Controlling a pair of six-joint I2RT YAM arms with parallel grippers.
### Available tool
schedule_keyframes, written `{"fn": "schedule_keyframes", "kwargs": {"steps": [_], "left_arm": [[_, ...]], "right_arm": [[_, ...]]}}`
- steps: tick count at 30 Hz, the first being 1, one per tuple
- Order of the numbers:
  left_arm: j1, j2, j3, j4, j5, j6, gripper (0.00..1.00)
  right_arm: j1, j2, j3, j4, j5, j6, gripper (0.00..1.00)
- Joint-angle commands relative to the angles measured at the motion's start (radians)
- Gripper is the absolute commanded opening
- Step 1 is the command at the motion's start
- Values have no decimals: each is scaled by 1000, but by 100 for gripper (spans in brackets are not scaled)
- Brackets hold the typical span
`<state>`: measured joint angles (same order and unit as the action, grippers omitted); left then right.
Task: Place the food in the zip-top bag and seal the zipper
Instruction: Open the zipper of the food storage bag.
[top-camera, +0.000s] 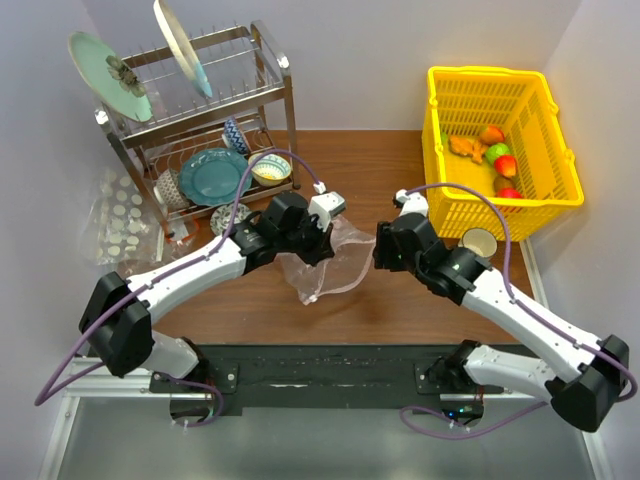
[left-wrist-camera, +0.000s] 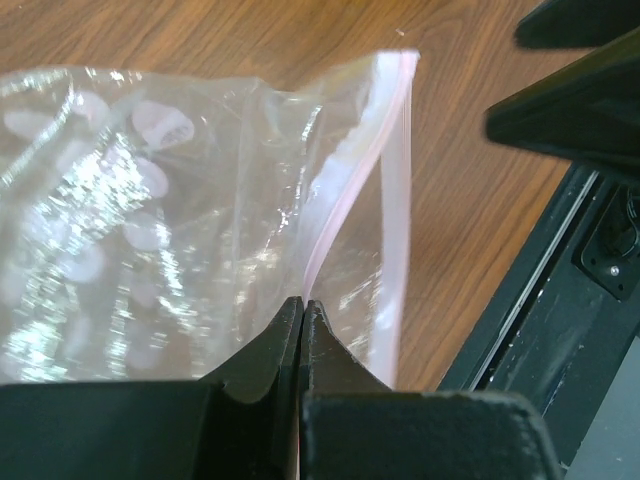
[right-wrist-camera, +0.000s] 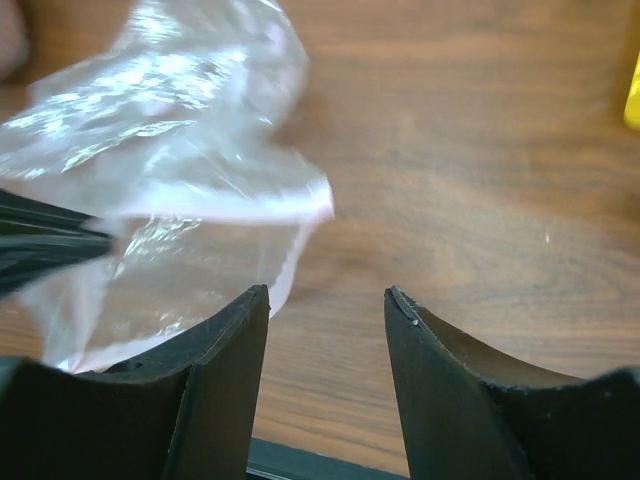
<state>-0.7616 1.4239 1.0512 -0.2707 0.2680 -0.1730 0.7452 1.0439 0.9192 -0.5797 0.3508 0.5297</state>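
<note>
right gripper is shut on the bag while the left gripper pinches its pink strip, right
No: the right wrist view shows the right gripper with jaws open, holding nothing. The left gripper does pinch the zip-top bag at its pink strip.

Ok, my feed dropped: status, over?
Left gripper shut on zip-top bag edge. Right gripper open, empty. Food in yellow basket. Nothing blocking.

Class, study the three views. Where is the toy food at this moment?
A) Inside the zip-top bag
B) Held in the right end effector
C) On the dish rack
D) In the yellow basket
D: the red, green and orange food lies in the yellow basket, apart from the zip-top bag that the left end effector pinches. The right end effector is open and holds nothing.
</note>
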Motion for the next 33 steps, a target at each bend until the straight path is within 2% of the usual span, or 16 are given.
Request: {"fn": "schedule_keyframes", "kwargs": {"steps": [1,6,10,14,21,25,29,33], "left_arm": [[-1,-31,4,22,-15,6,2],[-1,-63,-17,48,-26,4,1],[-1,-69,-22,51,-35,6,0],[-1,-68,-23,60,-41,-3,0],[2,-69,-13,57,-32,-39,0],[2,-76,-3,44,-75,-56,0],[2,-86,-2,53,-17,-34,0],[4,-103,-6,56,-62,-52,0]], "right_arm": [[2,-21,110,-72,28,-34,56],[0,-96,104,-36,70,-49,65],[2,-157,104,-55,125,-74,99],[2,-185,179,-62,174,-155,99],[2,-125,364,-120,358,-220,99],[0,-91,438,-146,416,-275,99],[0,-35,544,-190,516,-335,99],[0,-15,596,-129,623,-395,99]]}}
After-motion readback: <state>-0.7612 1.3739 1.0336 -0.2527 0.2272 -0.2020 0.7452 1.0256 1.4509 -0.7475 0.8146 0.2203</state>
